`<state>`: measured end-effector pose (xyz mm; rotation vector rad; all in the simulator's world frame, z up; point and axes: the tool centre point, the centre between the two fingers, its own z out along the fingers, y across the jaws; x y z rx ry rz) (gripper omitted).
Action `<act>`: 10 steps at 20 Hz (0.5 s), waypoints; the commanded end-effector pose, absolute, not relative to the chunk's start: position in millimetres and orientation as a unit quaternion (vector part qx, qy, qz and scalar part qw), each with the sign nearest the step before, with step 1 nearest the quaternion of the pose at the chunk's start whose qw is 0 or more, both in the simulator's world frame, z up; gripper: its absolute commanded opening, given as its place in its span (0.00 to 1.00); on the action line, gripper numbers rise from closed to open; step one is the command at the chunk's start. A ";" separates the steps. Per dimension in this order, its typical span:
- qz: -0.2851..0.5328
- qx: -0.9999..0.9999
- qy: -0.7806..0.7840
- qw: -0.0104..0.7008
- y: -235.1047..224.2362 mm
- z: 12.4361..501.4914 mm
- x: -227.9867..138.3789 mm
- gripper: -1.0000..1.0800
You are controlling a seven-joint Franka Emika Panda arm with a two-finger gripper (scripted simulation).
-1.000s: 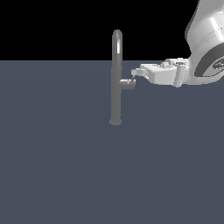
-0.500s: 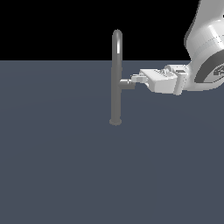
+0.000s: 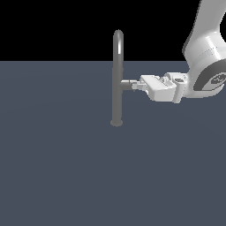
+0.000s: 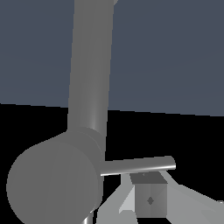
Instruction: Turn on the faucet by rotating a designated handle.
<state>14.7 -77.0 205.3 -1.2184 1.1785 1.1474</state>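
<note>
Handle [image 4: 138, 165] first, since it is nearest to me: a thin grey rod sticking out sideways from the end of the stubby cylinder [image 4: 52, 183] that fills the near corner of my wrist view. One of my fingers [image 4: 150, 199] sits just beside the rod, close enough that it may be touching, though I cannot say for sure. I see only that one pad clearly, so I cannot tell whether my fingers are apart or together; they do not appear to be clamped around anything.

I judge the step in hand to be pushing the rod round the stub's axis. To do it well I should press near the rod's free tip, where the leverage is best, and sweep in an arc about the cylinder, not a straight line, or the pad may slip off the end. I should also stay clear of the stub itself.

Farther off, in the exterior view, my fingers [image 3: 137, 87] reach the stub from the exterior view's right, and the faucet [image 3: 117, 79] stands upright on the tabletop [image 3: 57, 167], its arched top above and its small base flange below.
</note>
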 end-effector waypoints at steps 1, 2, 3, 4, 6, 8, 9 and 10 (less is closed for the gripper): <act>0.485 -0.499 0.501 0.515 -77.1 180.7 13.9 0.00; 0.486 -0.498 0.502 0.514 -77.2 175.4 14.6 0.00; 0.487 -0.497 0.503 0.513 -77.2 170.2 15.3 0.00; 0.488 -0.496 0.504 0.512 -77.2 165.0 16.0 0.00; 0.489 -0.494 0.506 0.510 -77.3 154.8 17.3 0.00; 0.479 -0.512 0.486 0.522 -77.5 194.2 23.8 0.00; 0.480 -0.510 0.487 0.521 -77.6 190.1 25.4 0.00; 0.481 -0.509 0.489 0.521 -77.6 186.0 27.0 0.00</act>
